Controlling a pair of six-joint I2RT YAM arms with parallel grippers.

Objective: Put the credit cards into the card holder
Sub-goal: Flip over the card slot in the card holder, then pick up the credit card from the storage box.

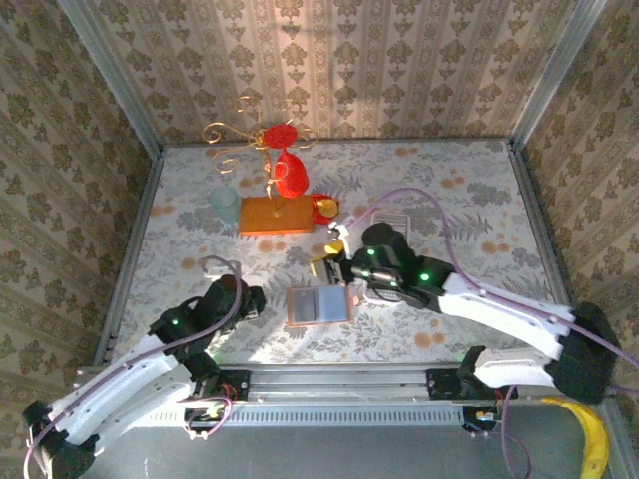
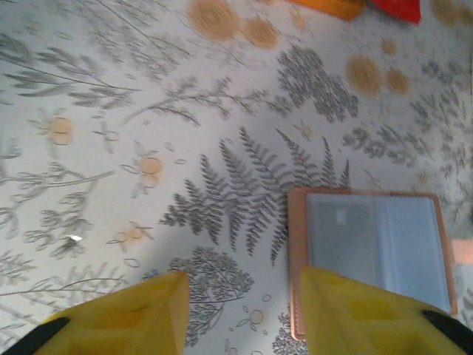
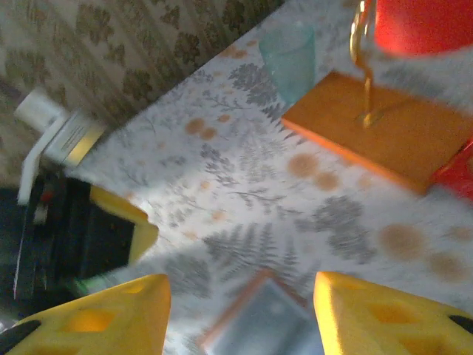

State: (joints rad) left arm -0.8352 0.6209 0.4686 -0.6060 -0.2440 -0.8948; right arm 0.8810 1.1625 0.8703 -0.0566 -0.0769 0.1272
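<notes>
The card holder (image 1: 318,305) lies open and flat on the floral table, tan-brown with a grey inside. In the left wrist view the card holder (image 2: 369,251) shows two flat grey faces; I cannot tell whether they are credit cards or lining. A pale pink corner (image 2: 463,251) sticks out past its right edge. My left gripper (image 1: 257,301) sits just left of the holder, and its jaws (image 2: 244,318) are open over bare table. My right gripper (image 1: 332,257) hovers just behind the holder, open (image 3: 240,314) with nothing between its fingers and the holder (image 3: 262,329) below.
An orange wooden block (image 1: 275,215) with a gold wire stand and a red piece (image 1: 290,172) stands at the back centre. A teal cup (image 1: 225,205) is to its left. A white tray (image 1: 392,221) lies behind the right arm. Patterned walls close in three sides.
</notes>
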